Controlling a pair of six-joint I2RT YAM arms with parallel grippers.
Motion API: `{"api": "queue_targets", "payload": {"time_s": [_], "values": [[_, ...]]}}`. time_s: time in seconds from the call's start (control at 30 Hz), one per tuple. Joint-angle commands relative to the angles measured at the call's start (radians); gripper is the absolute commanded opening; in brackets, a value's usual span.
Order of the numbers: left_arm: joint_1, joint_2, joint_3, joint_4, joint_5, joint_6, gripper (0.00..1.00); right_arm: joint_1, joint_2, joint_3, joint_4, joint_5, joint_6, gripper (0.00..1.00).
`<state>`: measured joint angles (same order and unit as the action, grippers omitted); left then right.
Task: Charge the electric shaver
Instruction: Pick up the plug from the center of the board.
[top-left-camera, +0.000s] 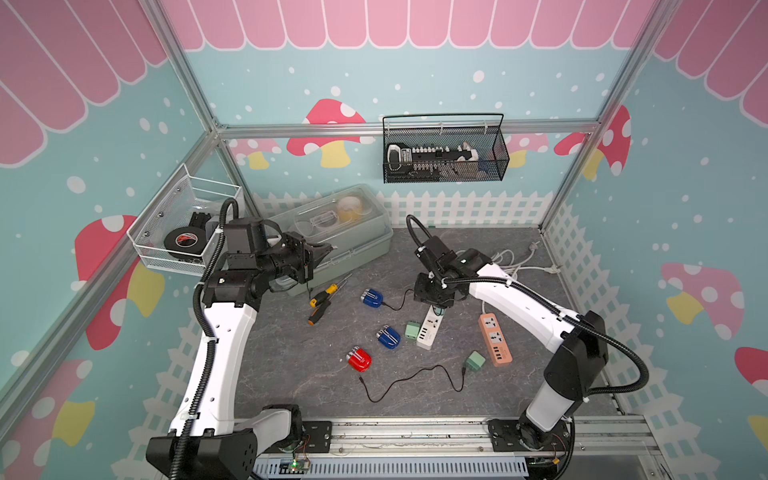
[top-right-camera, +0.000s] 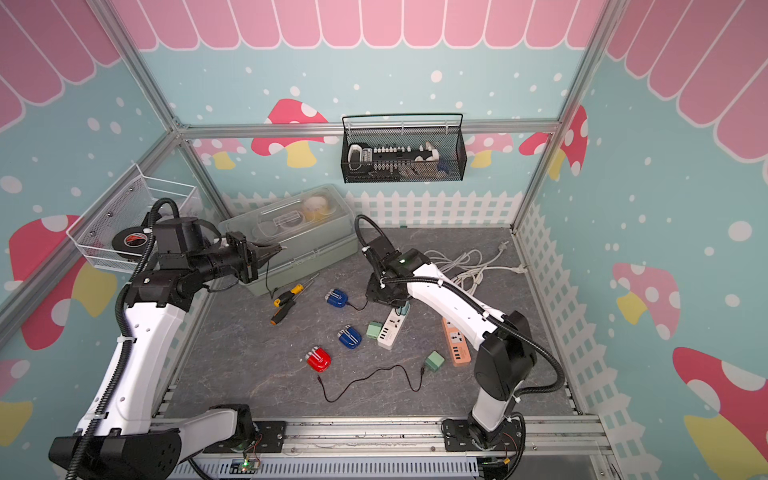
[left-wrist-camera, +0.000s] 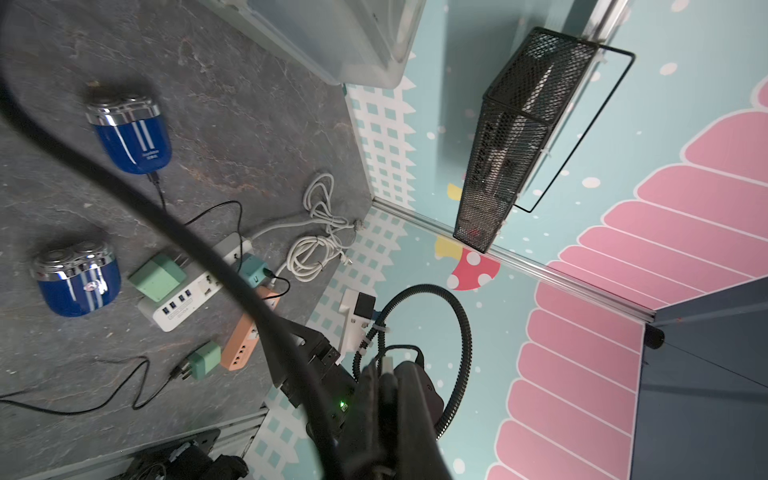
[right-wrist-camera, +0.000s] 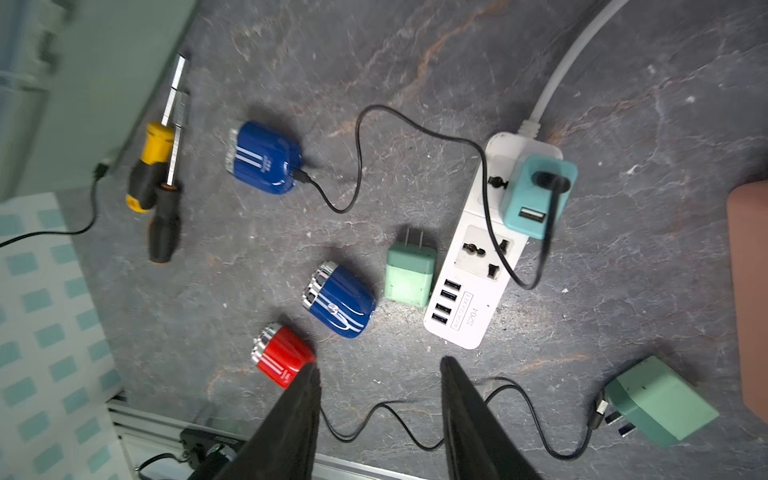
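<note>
Three electric shavers lie on the grey table. The far blue shaver (top-left-camera: 372, 298) (right-wrist-camera: 266, 158) has a black cable running to a teal adapter (right-wrist-camera: 540, 195) plugged into the white power strip (top-left-camera: 430, 328) (right-wrist-camera: 478, 266). A second blue shaver (right-wrist-camera: 340, 301) and a red shaver (top-left-camera: 359, 359) (right-wrist-camera: 282, 355) lie loose. My right gripper (top-left-camera: 438, 307) (right-wrist-camera: 380, 365) hovers open over the strip with nothing between its fingers. My left gripper (top-left-camera: 326, 250) (left-wrist-camera: 386, 370) is raised in front of the storage box. It is shut on the plug of a thin black cable that hangs down.
A loose green adapter (right-wrist-camera: 409, 270) touches the white strip. Another green adapter (top-left-camera: 475, 361) trails a black cable. An orange power strip (top-left-camera: 494, 338), two screwdrivers (top-left-camera: 322, 301), a lidded box (top-left-camera: 353, 237), coiled white cords (top-left-camera: 515, 262) and wall baskets (top-left-camera: 444, 153) (top-left-camera: 183, 224) surround the workspace.
</note>
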<state>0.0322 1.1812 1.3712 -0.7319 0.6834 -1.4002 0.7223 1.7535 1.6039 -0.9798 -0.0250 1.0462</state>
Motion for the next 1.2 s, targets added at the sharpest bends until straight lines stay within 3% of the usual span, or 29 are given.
{"api": "queue_targets", "payload": {"time_s": [0.0,0.27,0.6,1.17], "values": [[0.003,-0.040,-0.048,-0.028,-0.035,0.067,0.00,0.029,0.061,0.042,-0.045,0.000,-0.023,0.47],[-0.008,-0.128,-0.193,0.001,-0.043,0.053,0.00,0.041,0.222,0.031,0.037,0.024,-0.002,0.47],[-0.088,-0.202,-0.370,0.080,-0.056,-0.006,0.00,0.015,0.271,-0.022,0.074,0.053,0.017,0.56],[-0.126,-0.203,-0.430,0.126,-0.052,-0.030,0.00,0.007,0.301,-0.122,0.151,-0.031,0.106,0.59]]}}
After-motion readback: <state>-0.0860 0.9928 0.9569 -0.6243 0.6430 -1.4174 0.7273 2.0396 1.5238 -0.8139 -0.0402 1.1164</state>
